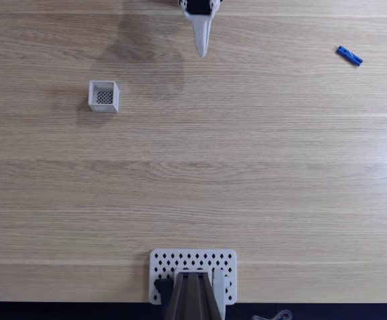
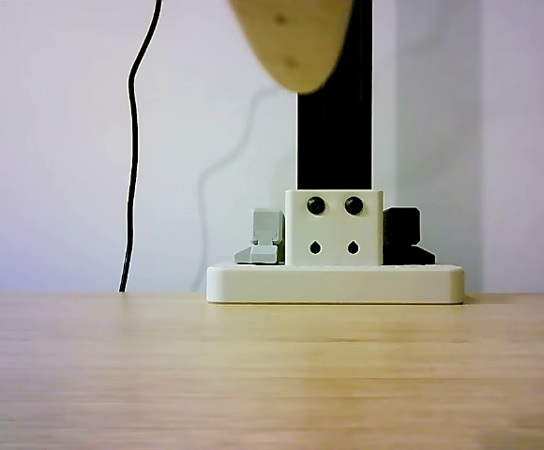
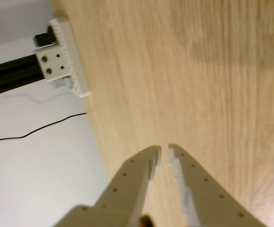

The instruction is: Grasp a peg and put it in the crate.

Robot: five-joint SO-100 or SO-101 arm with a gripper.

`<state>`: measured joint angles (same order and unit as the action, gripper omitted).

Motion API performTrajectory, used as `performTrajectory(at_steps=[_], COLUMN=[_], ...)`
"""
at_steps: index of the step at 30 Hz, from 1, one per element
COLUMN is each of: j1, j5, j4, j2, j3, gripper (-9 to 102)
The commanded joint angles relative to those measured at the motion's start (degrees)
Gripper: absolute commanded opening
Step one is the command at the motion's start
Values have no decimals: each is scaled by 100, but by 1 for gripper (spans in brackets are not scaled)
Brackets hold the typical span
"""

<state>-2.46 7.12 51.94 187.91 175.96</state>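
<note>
Two task things lie well apart on the light wooden table [image 1: 193, 173] in the fixed view: the small bright blue oblong peg [image 1: 349, 56] rests tilted near the upper right corner, and the tiny white square crate [image 1: 104, 96] with a dark perforated grid bottom stands upright at the upper left. Between them, at the top edge, hangs the white two-finger gripper [image 1: 202, 52], touching neither one. In the wrist view the gripper [image 3: 164, 150] is almost closed with a thin gap between the tips and holds nothing, and the white perforated base plate [image 3: 71, 59] with a black post sits at the table edge.
</note>
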Motion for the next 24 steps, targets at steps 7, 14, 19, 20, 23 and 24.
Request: performTrajectory(at_steps=[7, 14, 19, 20, 23, 24], j1=[-272, -281, -299, -316, -703, -835], j5=[-923, -4289, -6864, -7330, -8684, -9088], j4=[-1266, -2760, -4430, -4772, -5933, -6337], j2=[-3524, -5783, -6108, -6135, -6161, -6144], j3=[-1767, -2575, -2496, -2391, -1793, -1529], gripper=[0, -1, 0, 0, 0, 0])
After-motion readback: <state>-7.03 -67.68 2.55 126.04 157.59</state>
